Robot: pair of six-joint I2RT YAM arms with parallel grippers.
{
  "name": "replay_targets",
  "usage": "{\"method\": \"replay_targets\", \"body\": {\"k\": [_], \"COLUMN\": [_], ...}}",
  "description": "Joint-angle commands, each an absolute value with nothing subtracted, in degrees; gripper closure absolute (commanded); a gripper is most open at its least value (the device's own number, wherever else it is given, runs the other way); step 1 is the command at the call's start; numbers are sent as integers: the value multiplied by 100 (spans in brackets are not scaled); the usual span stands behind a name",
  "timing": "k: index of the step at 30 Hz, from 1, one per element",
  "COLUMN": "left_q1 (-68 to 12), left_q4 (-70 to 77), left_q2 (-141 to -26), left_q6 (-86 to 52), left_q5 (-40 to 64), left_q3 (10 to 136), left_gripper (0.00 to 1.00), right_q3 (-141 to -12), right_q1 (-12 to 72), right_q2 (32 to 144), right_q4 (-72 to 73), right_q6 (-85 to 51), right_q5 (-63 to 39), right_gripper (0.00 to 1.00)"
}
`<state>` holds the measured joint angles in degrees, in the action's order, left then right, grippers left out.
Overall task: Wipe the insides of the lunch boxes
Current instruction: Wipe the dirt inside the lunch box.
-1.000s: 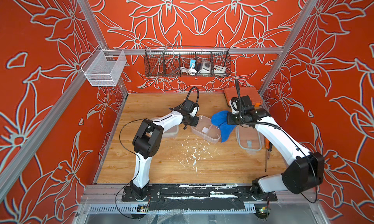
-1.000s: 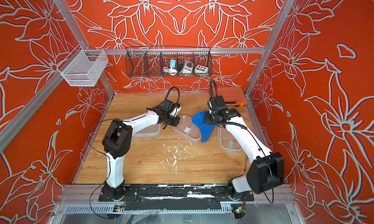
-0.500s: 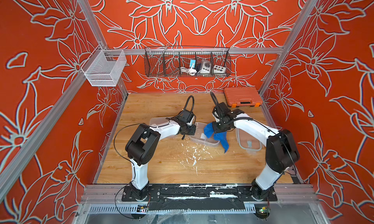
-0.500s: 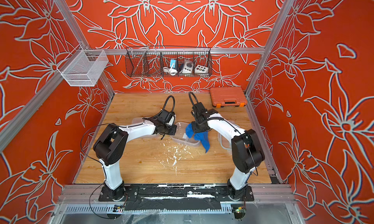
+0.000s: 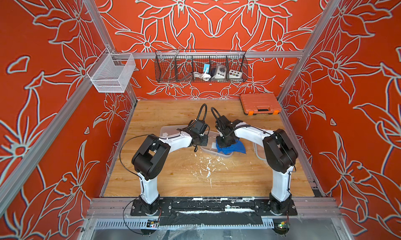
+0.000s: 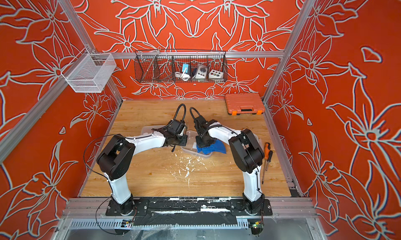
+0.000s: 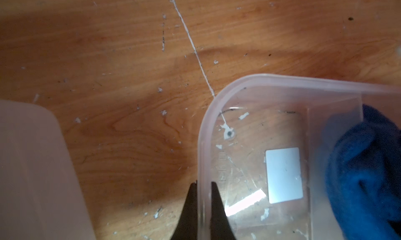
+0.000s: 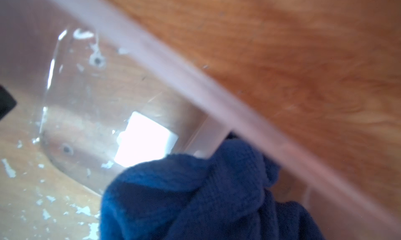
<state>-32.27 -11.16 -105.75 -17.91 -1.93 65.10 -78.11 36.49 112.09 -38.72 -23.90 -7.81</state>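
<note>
A clear divided lunch box [image 5: 208, 148] [image 6: 188, 147] with a white sticker [image 7: 284, 175] [image 8: 145, 139] on its floor lies on the wooden table at mid-table. My left gripper [image 7: 204, 183] [image 5: 205, 140] is shut on its left end wall, one finger inside and one outside. A blue cloth [image 5: 233, 148] [image 6: 213, 148] [image 8: 206, 195] is bunched in the compartment beyond the divider, with my right gripper [image 5: 223, 144] shut on it from above; its fingers are hidden by the cloth. A second lunch box [image 5: 171, 130] [image 7: 32, 163] sits behind my left arm.
Another translucent piece [image 5: 258, 151], box or lid I cannot tell, lies under my right arm. Two screwdrivers [image 6: 265, 158] lie by the right wall. An orange tool case [image 5: 260, 103] sits back right. White flakes [image 5: 208, 165] litter the table in front of the box.
Both arms came down and toward the middle. The divided box went from tilted in the air to flat on the table. The cloth moved from beside the box into its right compartment.
</note>
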Motion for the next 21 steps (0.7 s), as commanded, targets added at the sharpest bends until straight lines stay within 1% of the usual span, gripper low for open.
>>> {"method": "replay_targets", "body": {"k": [1,6,9,11,15,21], "left_q1": [-3331,-3272,-3188,-3143,-3103,-3150], "left_q4": [-835,-869,-861,-880,-816,-633], "left_q2": [-10457,-10620,-10722,-10747,-10616,-10281], "left_q6": [-1868,-1888,-1845,-1776,-1710,-1535], "left_q5": [-78,-176,-234,-343,-457,-609], "left_q3": [6493,6608,6636,6640,6568,6337], "left_gripper": [100,100,100,100,100,100], "right_q3": [-7363,-6747,-6587,-6595,-6729,-7250], "right_q1": [3883,3998,4025,4021,4012,3947], "right_q2": [11088,10696,10487,10414,10478,10831], "right_q4": [-3423,-3570,-4110,-4727,-5666,-5907], "right_q6": [-2628,-2410,-2042,-1663,-1163,-1053], "right_q5": [-1637,-2049,-2112,-1683,-160,1260], "right_gripper": [100,100,100,100,100,100]}}
